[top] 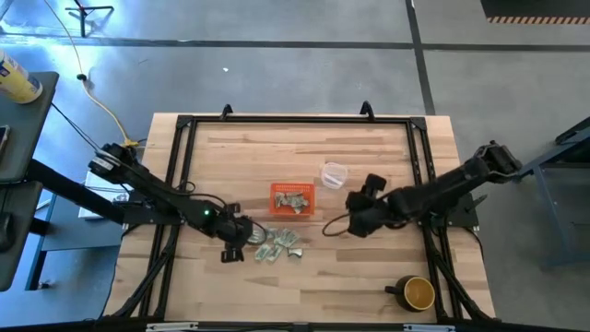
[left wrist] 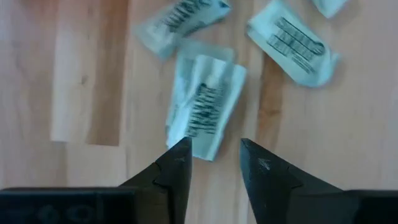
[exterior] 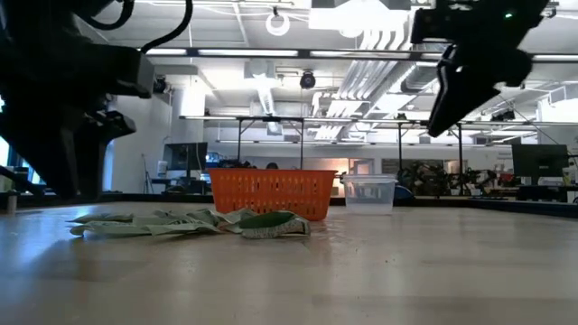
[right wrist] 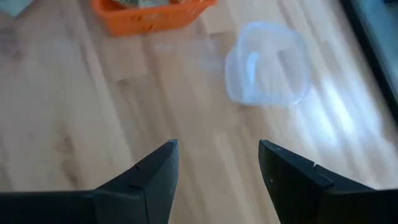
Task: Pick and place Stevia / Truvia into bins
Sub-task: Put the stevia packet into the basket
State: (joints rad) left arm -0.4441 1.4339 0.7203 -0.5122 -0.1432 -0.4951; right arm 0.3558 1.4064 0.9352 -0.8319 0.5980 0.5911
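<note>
Left wrist view: sachet [left wrist: 204,106] apparently just beyond parted fingers [left wrist: 177,168].

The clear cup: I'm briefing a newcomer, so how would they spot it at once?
Start at the orange bin in the middle of the wooden table. The clear cup stands just beside it, toward the right gripper. It alone is see-through and round; the mug is dark.

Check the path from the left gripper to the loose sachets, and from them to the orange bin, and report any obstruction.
Nothing visible blocks either stretch. The left gripper is open directly over a pale green and white paper sachet, with only bare wooden table between. The small square orange plastic bin sits just beyond the sachet pile; the clear round plastic cup stands off to its side.
</note>
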